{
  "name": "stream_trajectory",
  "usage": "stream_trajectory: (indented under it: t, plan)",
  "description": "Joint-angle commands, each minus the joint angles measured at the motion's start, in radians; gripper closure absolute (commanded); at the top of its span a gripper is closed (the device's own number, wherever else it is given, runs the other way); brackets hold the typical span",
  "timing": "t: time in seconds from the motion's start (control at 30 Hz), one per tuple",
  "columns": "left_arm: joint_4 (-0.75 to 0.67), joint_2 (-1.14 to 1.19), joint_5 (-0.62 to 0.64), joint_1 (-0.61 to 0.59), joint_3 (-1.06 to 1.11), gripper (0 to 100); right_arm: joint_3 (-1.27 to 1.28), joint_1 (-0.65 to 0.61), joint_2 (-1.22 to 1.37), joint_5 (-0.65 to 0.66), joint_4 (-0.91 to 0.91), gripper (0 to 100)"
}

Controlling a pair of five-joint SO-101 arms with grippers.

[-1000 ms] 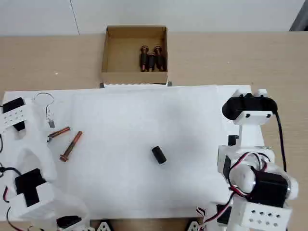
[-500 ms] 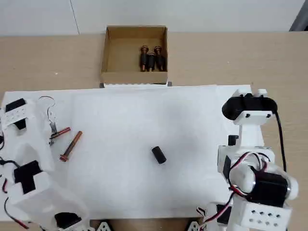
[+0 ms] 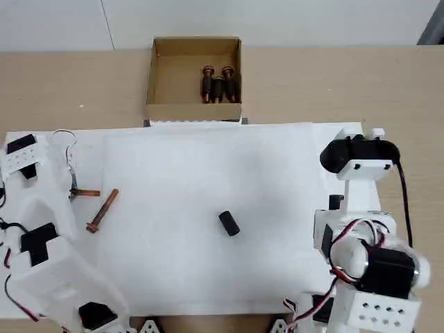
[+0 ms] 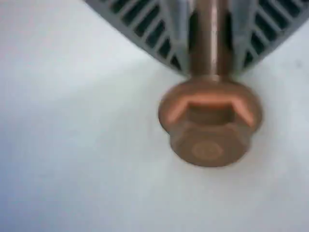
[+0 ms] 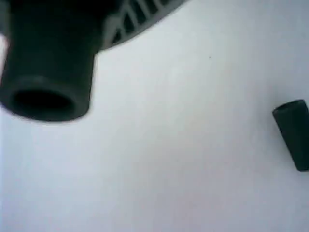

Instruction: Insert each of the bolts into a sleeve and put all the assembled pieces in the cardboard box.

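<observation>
At about 9 o'clock on the white sheet point(image 3: 208, 166), the left pincer point(image 3: 72, 184) is closed on a bolt point(image 3: 89, 193). In the left wrist view the copper shank runs up between the ribbed jaws and the flanged hex head point(image 4: 210, 126) sticks out beyond them, close to the sheet. Gripping the shank and leaving one end exposed looks like the sensible hold for a piece that has to be slid into a sleeve, though which end would lead cannot be judged from here. Just beside it, toward 8 o'clock, the second bolt point(image 3: 103, 210) lies flat and slanted on the sheet, apart from the held one and untouched, presumably waiting its turn. Near the middle of the sheet, a little toward 6 o'clock, a loose sleeve point(image 3: 229, 223) rests on its side with nothing near it; the right wrist view also catches it point(image 5: 292, 133) well away from that arm. At 12 o'clock, off the sheet on the bare table point(image 3: 333, 76), the cardboard box point(image 3: 166, 76) stands open with three assembled pieces point(image 3: 218, 84) lying together against its 3 o'clock wall, so part of the job appears done. At about 4 o'clock stands the right arm, and the right pincer point(image 5: 67, 19) grips a held sleeve point(image 5: 47, 77) with its open bore facing out from the jaws, an orientation that would let a bolt enter. Two bolts and two sleeves seem left to pair.
</observation>
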Motion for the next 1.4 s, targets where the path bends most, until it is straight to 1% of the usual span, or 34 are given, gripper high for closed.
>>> stream_trajectory:
  t: [0.0,0.13,0.23,0.33,0.47,0.67,0.8,0.97,1.03,1.17,1.37]
  plan:
    - [-0.011,0.031,0.009,-0.008,-0.016,99,-0.003,0.008,-0.007,-0.009,-0.021,99.5]
    - [-0.005,0.034,0.009,-0.006,-0.042,99,-0.003,0.008,-0.008,-0.009,-0.021,99.5]
    - [0.017,0.032,0.006,-0.005,-0.104,99,-0.005,0.008,-0.008,-0.009,-0.021,99.5]
    - [0.124,0.032,0.000,-0.003,-0.232,99,-0.009,0.008,-0.008,-0.009,-0.021,99.5]
    - [0.245,0.032,-0.052,0.011,-0.410,99,-0.011,0.007,-0.008,-0.006,-0.021,99.5]
    - [0.399,0.032,-0.158,0.018,-0.685,99,-0.098,0.002,-0.033,-0.002,-0.004,99.5]
    - [0.486,0.032,-0.293,0.051,-0.843,99,-0.129,0.001,-0.068,0.009,-0.004,99.5]
    - [0.503,0.009,-0.433,0.100,-0.972,99,-0.127,0.007,-0.145,0.095,0.015,99.6]
    - [0.503,-0.038,-0.485,0.118,-0.987,99,-0.124,0.007,-0.189,0.094,0.013,99.6]
    - [0.502,-0.150,-0.595,0.198,-0.966,99,-0.071,0.004,-0.257,0.091,0.004,99.6]
    - [0.502,-0.341,-0.733,0.315,-0.829,99,0.058,0.002,-0.355,0.077,-0.096,99.6]
